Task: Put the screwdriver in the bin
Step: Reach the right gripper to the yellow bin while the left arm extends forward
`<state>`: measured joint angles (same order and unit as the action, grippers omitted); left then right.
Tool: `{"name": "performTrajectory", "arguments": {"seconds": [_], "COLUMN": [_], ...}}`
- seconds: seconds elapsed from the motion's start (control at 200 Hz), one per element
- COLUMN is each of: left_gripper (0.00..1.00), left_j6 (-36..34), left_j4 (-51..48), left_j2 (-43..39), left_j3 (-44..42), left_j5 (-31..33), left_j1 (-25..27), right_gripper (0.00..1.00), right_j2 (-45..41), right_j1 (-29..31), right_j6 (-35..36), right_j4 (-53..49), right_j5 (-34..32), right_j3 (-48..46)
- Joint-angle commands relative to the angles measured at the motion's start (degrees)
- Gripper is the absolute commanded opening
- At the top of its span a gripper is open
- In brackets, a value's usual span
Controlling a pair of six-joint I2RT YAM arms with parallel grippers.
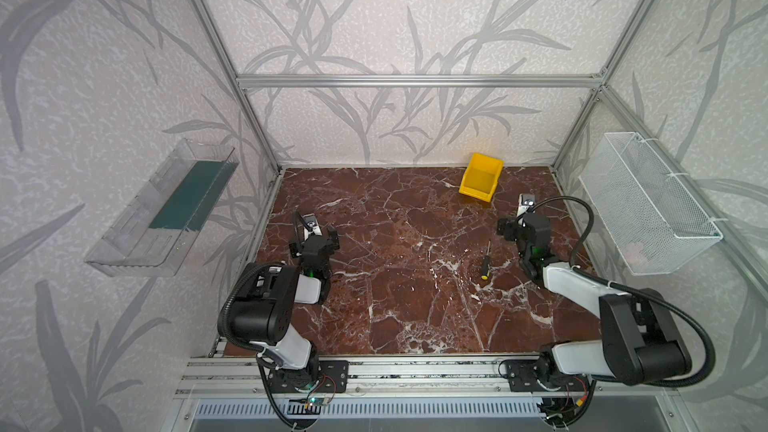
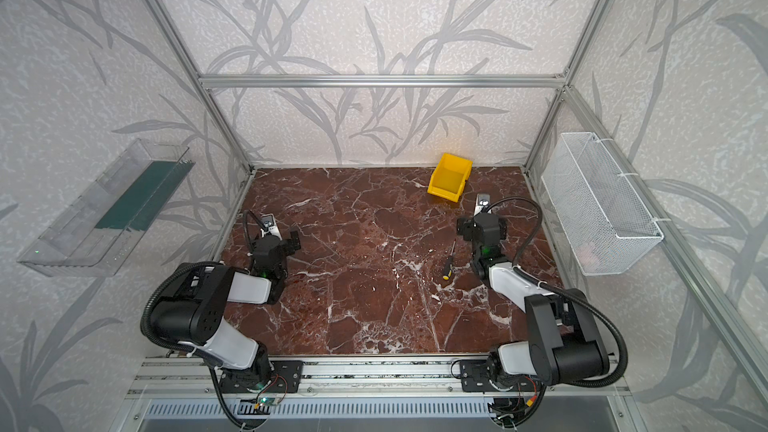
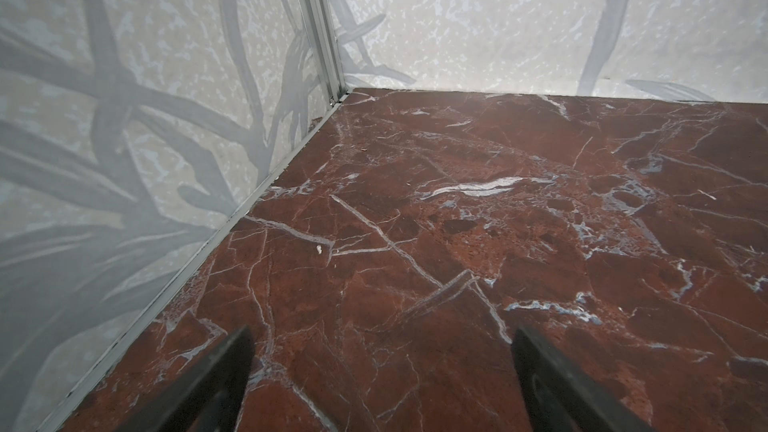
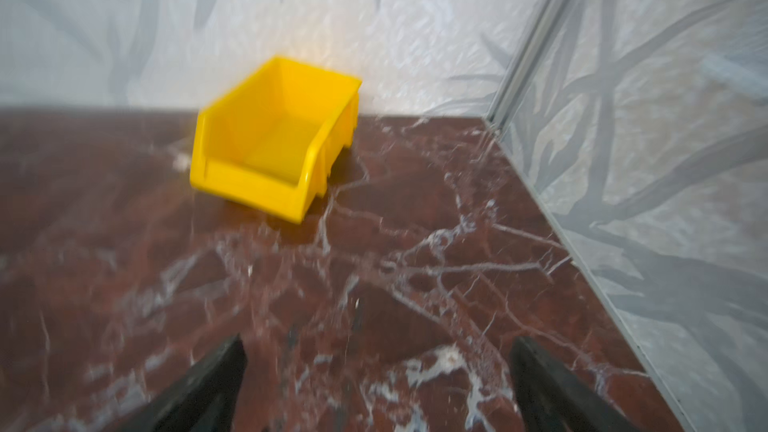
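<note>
One slim screwdriver [image 1: 486, 261], black handle, yellow butt, silver shaft, flat on red-brown marble worktop [image 1: 395, 284], right of centre in both top views. Long axis near vertical in frame, tip up toward one yellow plastic bin [image 1: 473, 193], empty, upper right. Two hands: left hand [image 3: 380, 334] spread wide, empty; right hand [image 4: 376, 342] likewise.

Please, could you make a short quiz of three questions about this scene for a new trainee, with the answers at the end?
1. True or false: the screwdriver lies inside the yellow bin.
2. Which claw is nearer to the screwdriver? A) left claw B) right claw
3. Fill in: the right claw's jaws stand ___ and hold nothing.
Key: 1 false, it lies on the table; 2 B; 3 open.
</note>
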<state>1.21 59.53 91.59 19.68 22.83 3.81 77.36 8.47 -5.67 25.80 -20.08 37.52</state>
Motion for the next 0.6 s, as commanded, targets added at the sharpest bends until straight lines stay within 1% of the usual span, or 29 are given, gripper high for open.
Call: {"name": "performTrajectory", "arguments": {"seconds": [0.0,0.055,0.085,0.105,0.145,0.175,0.21,0.26,0.28,0.34,0.455,0.56,0.595], "left_gripper": [0.99,0.99,0.99,0.99,0.99,0.99,0.99,0.99,0.99,0.99,0.99,0.99,0.99], "left_j6": [1.49,2.41,2.68,2.82,1.87,1.47,0.00,-1.11,-1.43,-2.49,-1.66,-0.55,-1.28], "left_j4": [-1.37,-2.37,-2.44,-2.80,-3.78,-2.61,0.89,6.22,7.75,9.99,5.61,0.08,-2.93], "left_j2": [-0.73,-1.14,-1.43,-1.81,-2.51,-2.72,-2.67,-2.18,-1.96,-1.24,-2.00,-3.32,-4.27], "left_j3": [1.02,1.25,1.17,1.08,1.21,0.45,-1.04,-3.22,-3.71,-4.26,-2.57,-0.38,1.10], "left_j5": [0.48,0.34,2.36,2.29,1.71,1.65,-0.01,1.22,2.62,3.18,3.13,2.81,5.30], "left_j1": [-0.87,-1.51,-1.41,-1.43,-0.96,-0.54,-0.27,0.84,1.55,2.23,1.96,1.03,1.07], "right_gripper": [0.99,0.99,0.99,0.99,0.99,0.99,0.99,0.99,0.99,0.99,0.99,0.99,0.99], "right_j2": [-1.42,0.37,2.12,3.39,5.60,7.19,9.11,11.69,12.65,15.25,20.06,27.28,29.35], "right_j1": [-1.27,-1.53,-1.53,-1.40,-1.27,-1.13,-0.81,-0.56,-0.56,-0.56,-0.57,-0.56,-0.64], "right_j6": [-12.10,-11.63,-9.46,-9.01,-9.41,-9.60,-9.62,-9.62,-9.59,-10.37,-11.85,-12.73,-13.09], "right_j4": [-14.34,-12.43,-10.58,-9.85,-12.67,-15.18,-17.83,-21.05,-21.84,-22.80,-25.49,-30.16,-31.23], "right_j5": [0.36,5.81,8.89,10.16,12.28,13.49,13.74,14.68,15.29,15.94,15.11,13.57,13.19], "right_j3": [5.11,6.98,8.10,9.10,12.45,15.05,17.91,21.25,22.28,24.61,29.56,36.11,38.22]}}
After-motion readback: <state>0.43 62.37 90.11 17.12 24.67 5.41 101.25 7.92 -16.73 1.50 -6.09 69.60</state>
